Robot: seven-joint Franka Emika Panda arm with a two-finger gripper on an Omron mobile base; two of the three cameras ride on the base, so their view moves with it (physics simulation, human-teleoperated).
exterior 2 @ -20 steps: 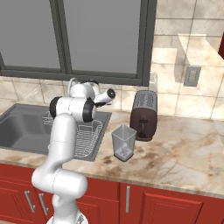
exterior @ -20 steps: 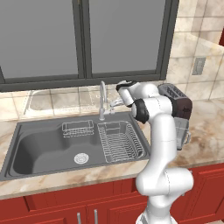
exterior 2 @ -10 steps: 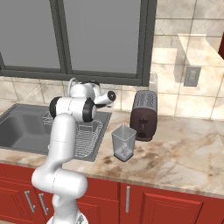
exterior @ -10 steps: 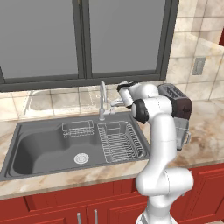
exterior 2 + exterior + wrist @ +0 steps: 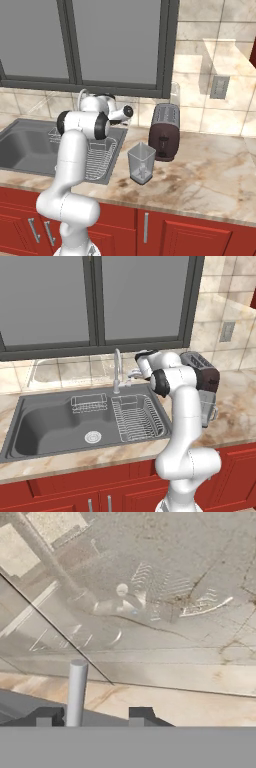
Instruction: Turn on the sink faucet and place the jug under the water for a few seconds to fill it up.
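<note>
Jug (image 5: pixel 141 163), a translucent grey-clear pitcher with a squarish tapered body, stands nearest on the beige marble counter (image 5: pixel 200 175), just beside the dark two-slot toaster (image 5: pixel 164 131) and right of the wire dish rack (image 5: pixel 139 416) that sits in the wide dark grey sink (image 5: pixel 45 426). Behind the rack the slim chrome gooseneck faucet (image 5: pixel 117 368) rises, with the two-finger gripper (image 5: pixel 135 374) close to its right side near the base lever. From the right base camera the white arm covers the faucet; the hand camera shows a pale rod between the partly spread dark fingertips (image 5: pixel 46 716), contact unclear. The gripper has shifted slightly in the last second
</note>
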